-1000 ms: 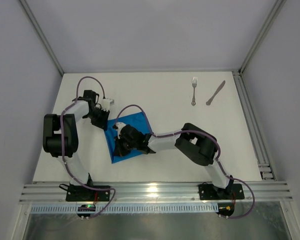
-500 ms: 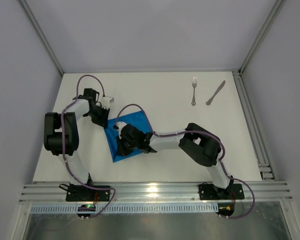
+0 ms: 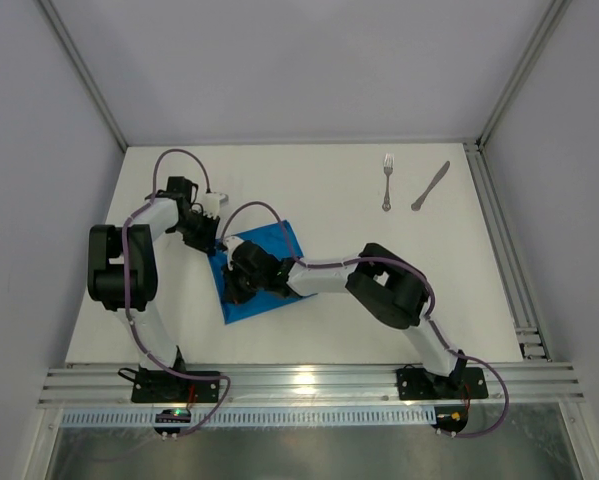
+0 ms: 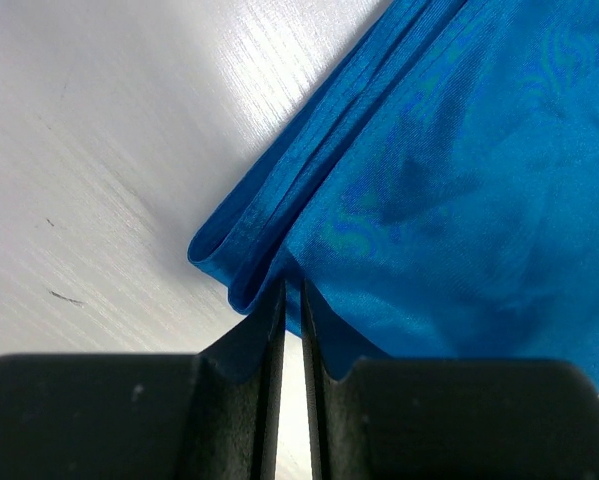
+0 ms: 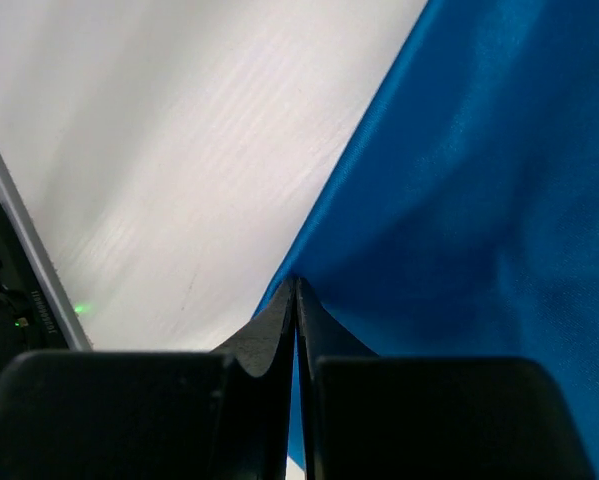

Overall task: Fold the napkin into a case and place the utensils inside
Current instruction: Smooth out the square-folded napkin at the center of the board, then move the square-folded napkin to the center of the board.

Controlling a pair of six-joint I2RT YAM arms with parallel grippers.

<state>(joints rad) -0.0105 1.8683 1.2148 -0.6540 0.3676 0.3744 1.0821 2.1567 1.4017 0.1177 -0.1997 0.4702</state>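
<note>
Across the last second we see the right gripper [image 5: 295, 300], pinched on an edge of the napkin [image 3: 269, 238], carried up and leftward, closer to the left gripper [image 4: 291, 300]. We note the right arm's elbow [image 3: 384, 290] following to the left. The cloth's far right corner has stayed about where it was.

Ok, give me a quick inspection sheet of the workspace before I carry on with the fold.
Surface: white table, faint scuffs near the cloth.
Job's things: bright blue cloth napkin, partly folded, layered edge showing; silver metal fork and silver table knife far right, apart, outside the cloth.
Clutter: nothing seen.
Grippers: left gripper and right gripper both shut on napkin edges.
Cables: purple cables loop along both arms, no snag visible.
Surroundings: grey walls, aluminium rail at near edge.
</note>
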